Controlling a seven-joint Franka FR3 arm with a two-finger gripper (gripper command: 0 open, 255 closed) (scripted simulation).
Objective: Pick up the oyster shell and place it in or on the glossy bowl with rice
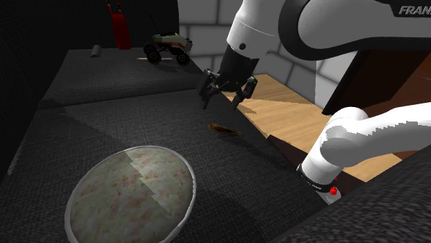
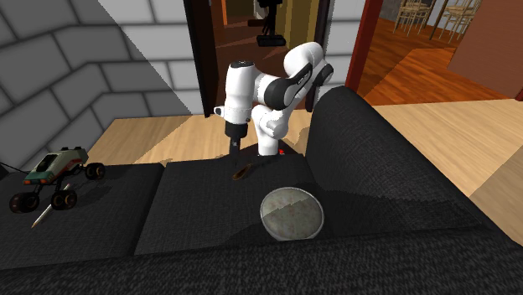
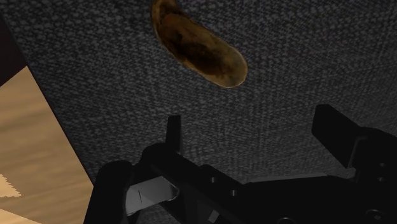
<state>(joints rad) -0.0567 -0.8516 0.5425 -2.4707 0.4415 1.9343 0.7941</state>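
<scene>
The oyster shell [image 1: 224, 130] is a flat brown oval lying on the dark fabric seat of a sofa, near its edge beside the wooden floor. My gripper [image 1: 222, 100] hangs a little above it, open and holding nothing. In the wrist view the shell [image 3: 198, 46] lies ahead of the gripper [image 3: 254, 127], outside the gap between the fingers. The bowl [image 1: 190, 181] is wide and round with a pale rim and mottled rice inside; it rests on the seat toward the shoulder view's lower left. In the second exterior view the shell [image 2: 243, 173] lies just under the gripper [image 2: 235, 151], with the bowl [image 2: 262, 209] nearer the camera.
A toy buggy [image 1: 168, 47] stands on the far seat cushion, with a red object [image 1: 121, 27] and a small grey cylinder [image 1: 96, 50] beyond it. The sofa's backrest [image 2: 369, 159] rises along the second exterior view's right. Wooden floor [image 1: 290, 114] borders the seat edge.
</scene>
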